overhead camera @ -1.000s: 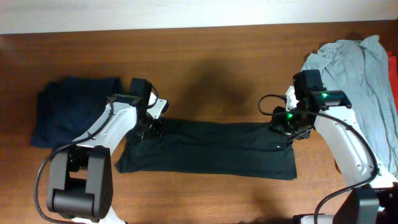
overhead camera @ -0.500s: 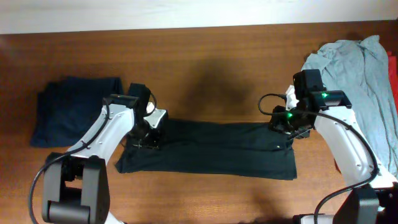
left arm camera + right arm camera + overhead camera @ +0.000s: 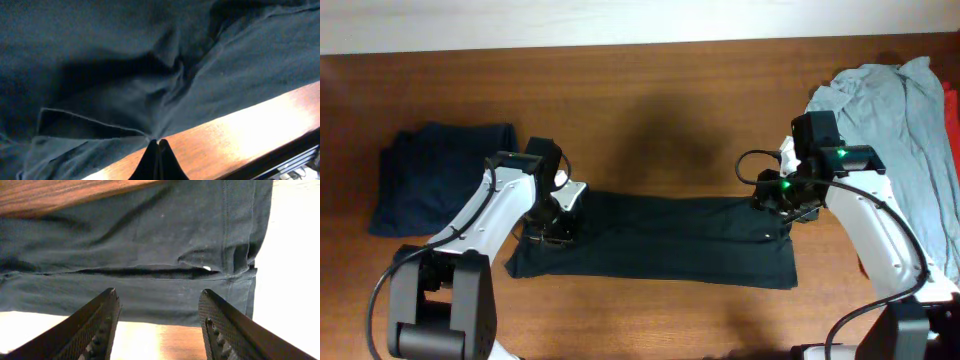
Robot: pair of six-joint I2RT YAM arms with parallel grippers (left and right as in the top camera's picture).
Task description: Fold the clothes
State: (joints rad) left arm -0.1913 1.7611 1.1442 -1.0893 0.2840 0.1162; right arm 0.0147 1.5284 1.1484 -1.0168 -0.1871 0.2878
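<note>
Two arms bracket the black T-shirt (image 3: 670, 240), which lies as a long band near the front of the wooden table (image 3: 650, 90), its long axis running from one arm to the other. At its left end the left gripper (image 3: 157, 143) has its jaws pressed together at the hem; whether cloth is caught cannot be told. At the right end the right gripper (image 3: 158, 295) hangs with jaws spread, the shirt just beneath. Each arm is nearest its own end. Farther back lie a navy garment (image 3: 440, 175) and a grey shirt (image 3: 890, 110).

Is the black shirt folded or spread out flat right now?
Partly folded: the shirt lies as a long narrow band with layers overlapping.
</note>
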